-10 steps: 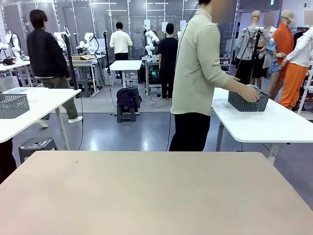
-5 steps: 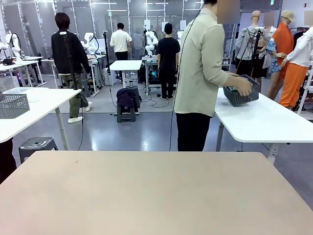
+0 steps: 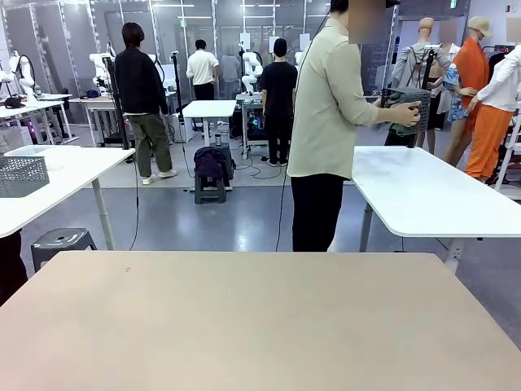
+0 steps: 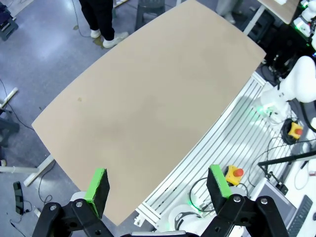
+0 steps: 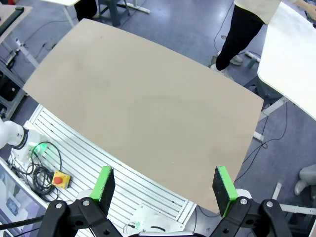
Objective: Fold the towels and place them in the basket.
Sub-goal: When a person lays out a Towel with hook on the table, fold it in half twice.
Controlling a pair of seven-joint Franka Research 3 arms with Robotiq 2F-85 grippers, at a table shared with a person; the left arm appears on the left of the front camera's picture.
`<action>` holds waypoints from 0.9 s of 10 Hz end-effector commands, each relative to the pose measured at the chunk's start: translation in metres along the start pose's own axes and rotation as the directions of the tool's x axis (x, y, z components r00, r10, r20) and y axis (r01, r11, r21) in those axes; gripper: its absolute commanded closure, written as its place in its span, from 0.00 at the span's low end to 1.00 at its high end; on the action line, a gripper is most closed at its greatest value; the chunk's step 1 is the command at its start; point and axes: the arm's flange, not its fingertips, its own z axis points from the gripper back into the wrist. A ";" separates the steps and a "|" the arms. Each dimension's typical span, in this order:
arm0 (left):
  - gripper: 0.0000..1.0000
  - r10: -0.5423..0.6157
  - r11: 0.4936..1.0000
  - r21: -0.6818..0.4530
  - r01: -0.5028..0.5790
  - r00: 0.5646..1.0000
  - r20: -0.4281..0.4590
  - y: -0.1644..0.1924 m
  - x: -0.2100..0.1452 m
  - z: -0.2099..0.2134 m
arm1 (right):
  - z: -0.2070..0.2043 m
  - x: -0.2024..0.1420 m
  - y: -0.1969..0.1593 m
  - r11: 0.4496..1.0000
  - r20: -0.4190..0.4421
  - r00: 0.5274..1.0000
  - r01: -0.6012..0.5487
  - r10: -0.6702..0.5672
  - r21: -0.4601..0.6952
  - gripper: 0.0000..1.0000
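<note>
A person in a pale green shirt stands beyond the far edge of the beige table and holds the dark grey mesh basket in both hands at chest height, tilted. The towels are hidden; I cannot make out what lies in the basket. My left gripper hangs high above the beige table, open, with nothing between its green pads. High over the table, my right gripper is likewise open and holds nothing.
A white table stands behind the person at the right. Another white table at the left carries a second grey basket, with a grey stool under it. Several people stand farther back.
The person has lifted the basket off the white table up to chest height. A passer-by in black has walked to the right in the background. Both grippers stay as they were.
</note>
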 end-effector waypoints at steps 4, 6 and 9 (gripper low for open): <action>0.00 -0.008 1.000 -0.007 0.008 1.000 0.000 -0.002 0.001 -0.002 | 0.002 0.000 0.002 1.000 0.005 1.000 -0.007 0.007 0.004 0.00; 0.00 -0.008 1.000 -0.007 0.008 1.000 0.000 -0.002 0.001 -0.002 | 0.002 0.000 0.002 1.000 0.005 1.000 -0.007 0.007 0.004 0.00; 0.00 -0.008 1.000 -0.007 0.008 1.000 0.000 -0.002 0.001 -0.002 | 0.002 0.000 0.002 1.000 0.005 1.000 -0.007 0.007 0.004 0.00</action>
